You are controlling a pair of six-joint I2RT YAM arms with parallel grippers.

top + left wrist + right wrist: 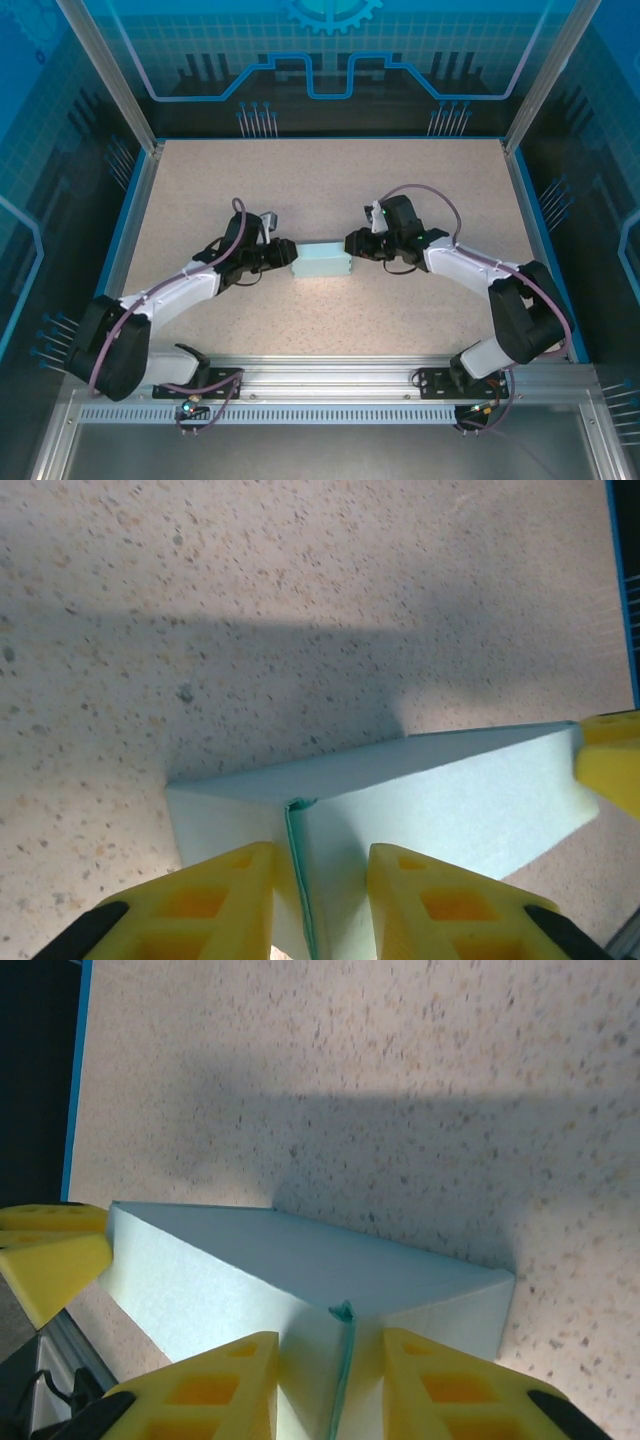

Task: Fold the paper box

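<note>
Item: paper box (320, 262), pale aqua card, closed into a small flat rectangular form. It is held up off the speckled worktop (320, 180), over about the middle of that surface.

Orientation: in the top view the box's long axis runs from side to side, one short end toward each arm, broad face up.

Left end effector (285, 255): at the box's left short end, touching it. Right end effector (352, 245): at the box's right short end, likewise in contact. The box sits directly between the two.

Left wrist view: the box (440, 790) recedes lengthwise from the camera. The left end effector (320, 880) stands at a narrow gap, its yellow fingers (215, 900) on either side of a thin upright card edge at the box's near end. That end is held between the fingers. A yellow finger of the right end effector (610, 760) shows at the box's far end.

Right wrist view: the box (300, 1270) recedes in the same way from its other end. The right end effector (330, 1365) is also at a narrow gap, holding the box's end at a card seam. The left end effector's fingers (50, 1250) show at the box's far end.

The card edge and seam at the ends are not discernible from above; the side-to-side lie is plain only from above
</note>
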